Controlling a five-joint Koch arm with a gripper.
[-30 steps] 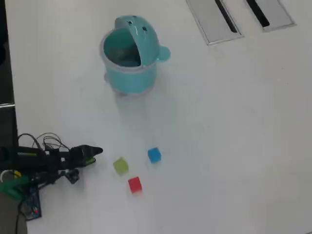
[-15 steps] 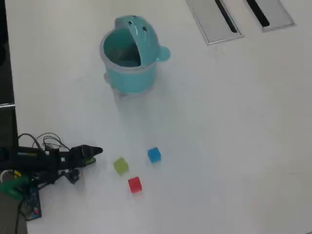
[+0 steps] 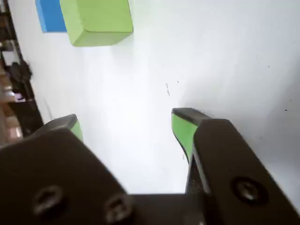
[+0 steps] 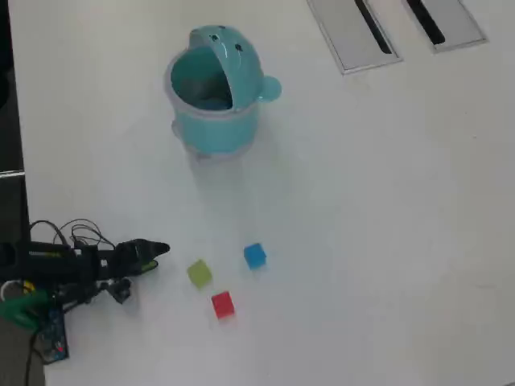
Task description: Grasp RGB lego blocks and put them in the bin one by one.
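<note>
Three small lego blocks lie on the white table: a yellow-green block [image 4: 199, 273], a blue block [image 4: 254, 256] and a red block [image 4: 222, 304]. The teal bin [image 4: 213, 92] stands further back with its domed lid flipped up. My gripper [image 4: 161, 251] lies low at the left, pointing at the yellow-green block with a gap between them. In the wrist view my gripper [image 3: 124, 123] is open, with bare table between its green-padded fingers. The yellow-green block [image 3: 96, 21] sits ahead, and the blue block [image 3: 49, 16] shows behind it. The red block is out of the wrist view.
Two grey slotted panels [image 4: 354, 32] are set into the table at the back right. The table's left edge [image 4: 20, 161] runs beside the arm, and loose wires [image 4: 76, 235] trail over the arm's body.
</note>
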